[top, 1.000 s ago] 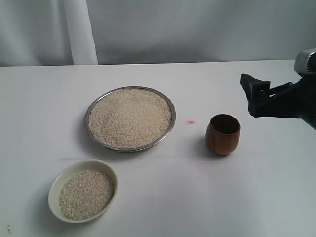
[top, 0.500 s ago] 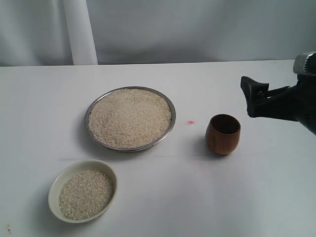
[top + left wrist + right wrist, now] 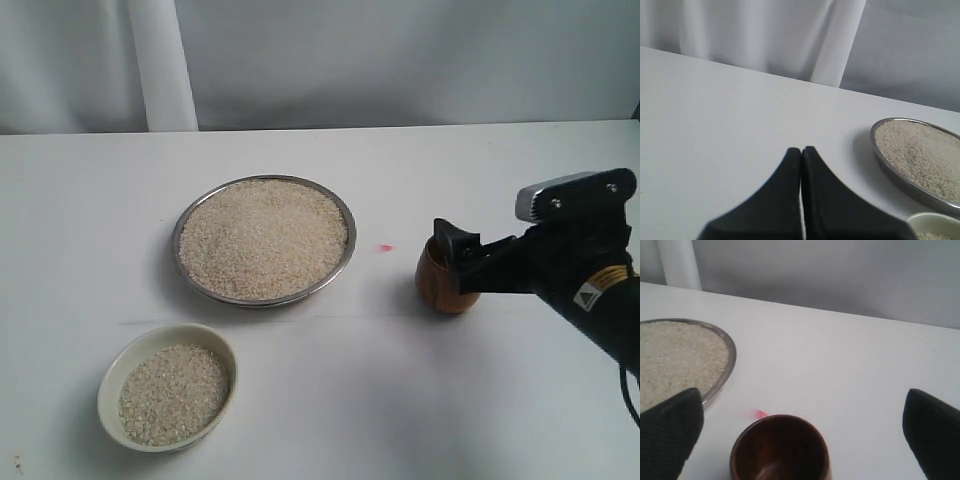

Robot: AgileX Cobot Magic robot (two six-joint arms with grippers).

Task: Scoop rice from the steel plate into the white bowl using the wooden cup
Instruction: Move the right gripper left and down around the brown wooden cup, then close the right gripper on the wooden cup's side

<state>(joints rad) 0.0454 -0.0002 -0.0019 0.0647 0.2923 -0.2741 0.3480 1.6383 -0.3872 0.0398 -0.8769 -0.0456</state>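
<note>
The steel plate (image 3: 177, 243) sits at centre-left, heaped with rice (image 3: 263, 238). In front of it stands the white bowl (image 3: 106, 383), holding more rice (image 3: 172, 394). The wooden cup (image 3: 437, 288) stands upright to the right, empty and dark inside (image 3: 780, 450). My right gripper (image 3: 452, 262) is open wide near the cup; its fingers (image 3: 670, 432) stand apart above and short of the rim without touching it. My left gripper (image 3: 801, 150) is shut on nothing, well above bare table to the left of the plate; it does not show in the exterior view.
A small red mark (image 3: 386, 248) lies on the white table between plate and cup. A white post (image 3: 165, 65) and a grey backdrop stand behind the table's far edge. The bowl's rim (image 3: 932, 218) shows in the left wrist view.
My right gripper has come in from the right edge, moving left and down towards the wooden cup, but its open fingers do not yet flank it. Plate, bowl and cup have not moved.
</note>
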